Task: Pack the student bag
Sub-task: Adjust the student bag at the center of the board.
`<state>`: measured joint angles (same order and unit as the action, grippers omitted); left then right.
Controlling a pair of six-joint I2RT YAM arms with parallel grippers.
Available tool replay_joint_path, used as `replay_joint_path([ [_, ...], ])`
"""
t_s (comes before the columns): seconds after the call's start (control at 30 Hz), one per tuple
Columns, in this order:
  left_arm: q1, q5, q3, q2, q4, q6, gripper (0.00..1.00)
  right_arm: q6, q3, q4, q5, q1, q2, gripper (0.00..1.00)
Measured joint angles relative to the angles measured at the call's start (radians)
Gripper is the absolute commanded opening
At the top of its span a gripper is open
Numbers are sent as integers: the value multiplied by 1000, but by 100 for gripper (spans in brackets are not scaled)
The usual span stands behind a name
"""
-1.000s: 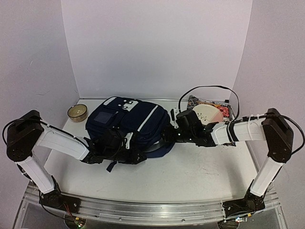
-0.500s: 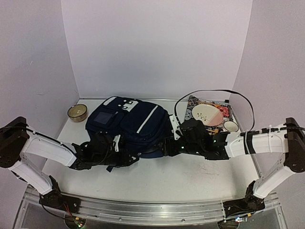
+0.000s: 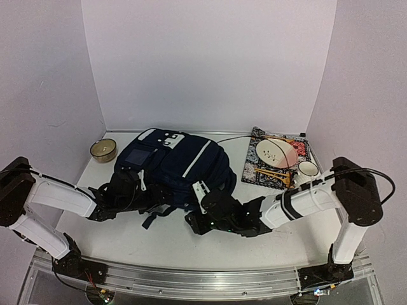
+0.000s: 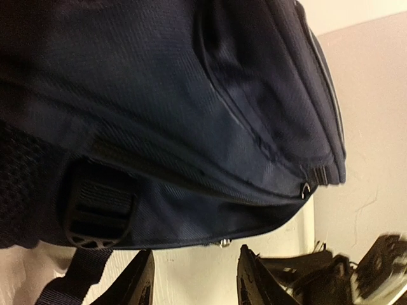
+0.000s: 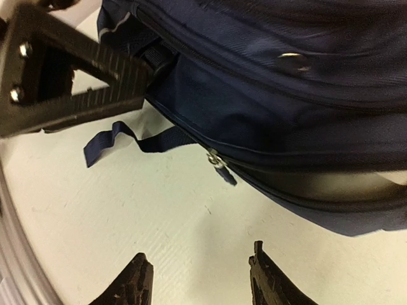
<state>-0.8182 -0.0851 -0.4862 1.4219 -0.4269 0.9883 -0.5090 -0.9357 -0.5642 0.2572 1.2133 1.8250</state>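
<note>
The navy-blue student bag (image 3: 175,166) lies flat in the middle of the table, white stripe and patches up. It fills the left wrist view (image 4: 159,108) and the top of the right wrist view (image 5: 286,95). My left gripper (image 3: 140,197) is open and empty at the bag's near-left edge (image 4: 197,283), just short of a small metal zipper pull (image 4: 222,242). My right gripper (image 3: 196,220) is open and empty over bare table at the bag's near edge (image 5: 200,283). A zipper pull with a blue tab (image 5: 219,166) hangs ahead of it. A loose strap (image 5: 127,136) lies on the table.
A brass bowl (image 3: 103,149) stands at the back left. At the back right a patterned placemat (image 3: 261,166) carries a pale plate (image 3: 275,151) and a wooden piece (image 3: 276,173), with a white cup (image 3: 308,169) beside it. A black cable (image 3: 254,140) loops there.
My right arm has swung from the bag's right side round to its near edge, uncovering the cup. My left gripper has drawn back slightly to the left along the bag.
</note>
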Motion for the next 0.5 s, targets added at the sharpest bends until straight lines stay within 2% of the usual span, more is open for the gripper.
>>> replay_joint_path([
  [0.3,8,9,3,10,-29,30,45,-52,-171,-7,200,49,165,50],
  [0.5,8,9,3,26,-46,34,46,-125,-275,73,309,48,261,46],
])
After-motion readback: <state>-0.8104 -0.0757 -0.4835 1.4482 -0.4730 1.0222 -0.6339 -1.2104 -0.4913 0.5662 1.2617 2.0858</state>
